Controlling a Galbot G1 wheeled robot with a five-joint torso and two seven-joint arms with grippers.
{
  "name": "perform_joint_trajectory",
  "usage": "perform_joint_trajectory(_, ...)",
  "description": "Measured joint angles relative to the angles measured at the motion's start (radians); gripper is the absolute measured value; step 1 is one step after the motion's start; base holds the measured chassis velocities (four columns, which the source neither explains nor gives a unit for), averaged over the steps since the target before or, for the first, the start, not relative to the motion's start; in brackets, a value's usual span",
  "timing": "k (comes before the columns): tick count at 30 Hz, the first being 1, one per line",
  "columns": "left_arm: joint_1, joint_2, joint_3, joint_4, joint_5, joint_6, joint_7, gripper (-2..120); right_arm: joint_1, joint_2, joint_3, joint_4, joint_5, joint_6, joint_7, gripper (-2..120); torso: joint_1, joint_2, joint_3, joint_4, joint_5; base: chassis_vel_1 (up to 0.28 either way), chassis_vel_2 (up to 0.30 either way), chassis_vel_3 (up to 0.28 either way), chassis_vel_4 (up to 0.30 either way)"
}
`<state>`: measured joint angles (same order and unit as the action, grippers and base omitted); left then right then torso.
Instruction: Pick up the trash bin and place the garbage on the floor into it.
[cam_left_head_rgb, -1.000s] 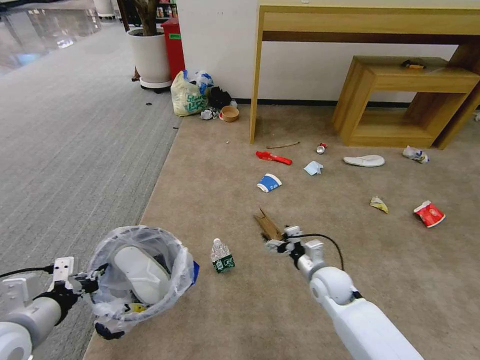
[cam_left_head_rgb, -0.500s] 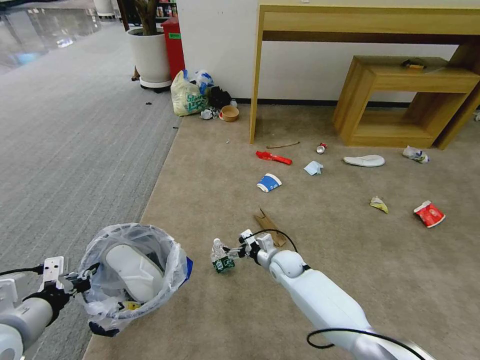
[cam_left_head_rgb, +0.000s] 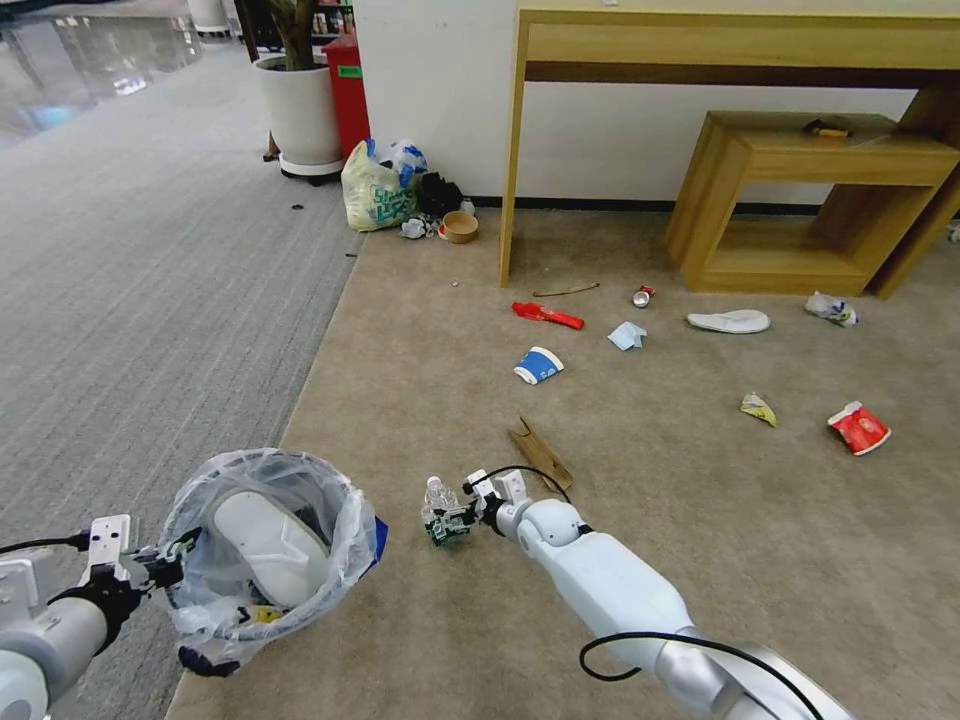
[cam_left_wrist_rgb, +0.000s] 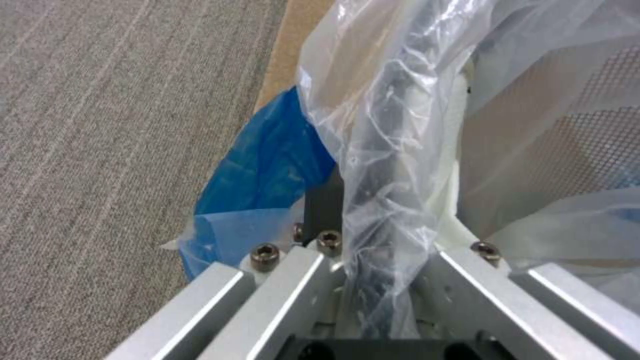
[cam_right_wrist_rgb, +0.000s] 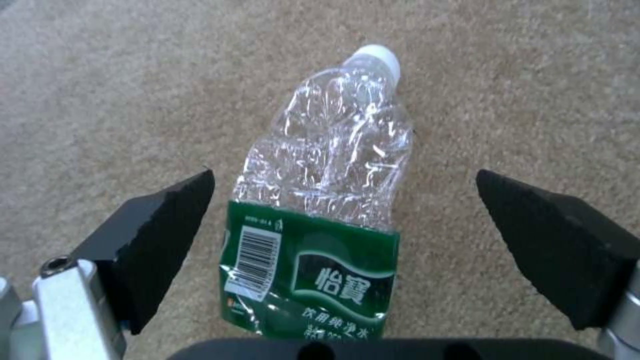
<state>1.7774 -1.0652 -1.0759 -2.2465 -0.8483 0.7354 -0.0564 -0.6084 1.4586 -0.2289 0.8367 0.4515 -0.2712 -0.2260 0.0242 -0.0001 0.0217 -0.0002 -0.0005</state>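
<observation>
Bottle: crushed clear plastic, green label, white cap; on tan floor, lying between the right gripper pads, gap each side, no contact. Fingers spread wide.
Bin: clear liner, white slipper inside; held off floor at rim by left gripper, clamped on rim & bag.
Other litter: cardboard near, blue cup farther.

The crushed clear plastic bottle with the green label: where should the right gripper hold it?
Grip the crushed clear plastic bottle across its green-labelled lower body, probably its firmest part. The open right gripper already straddles it from the base end, cap pointing away.
</observation>
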Motion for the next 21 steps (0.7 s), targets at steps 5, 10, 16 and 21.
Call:
perform_joint_trajectory(5,0.001,0.000,0.003,-0.001,0.004,0.000,0.000,0,0.000,0.030,0.018,-0.048,-0.026,0.028,-0.015,100,0.000,0.000,0.000,0.0001,0.0001,0.000,0.000,0.000,0.000)
perform_joint_trajectory(10,-0.001,0.001,0.003,0.000,0.004,0.000,0.000,0,0.006,0.053,0.029,-0.087,-0.046,0.048,-0.022,100,0.000,0.000,0.000,0.0000,0.0000,0.000,0.000,0.000,0.000)
perform_joint_trajectory(16,-0.009,0.005,0.010,0.007,0.002,0.000,0.000,0,0.013,0.106,0.057,-0.152,-0.083,0.086,-0.037,86,0.000,0.000,0.000,0.0001,0.0001,0.000,0.000,0.000,0.000)
perform_joint_trajectory(21,-0.014,0.004,0.013,0.014,-0.009,0.000,0.001,0,0.013,0.122,0.065,-0.175,-0.097,0.103,-0.038,75,0.000,0.000,0.000,0.0001,0.0001,0.000,0.000,0.000,0.000)
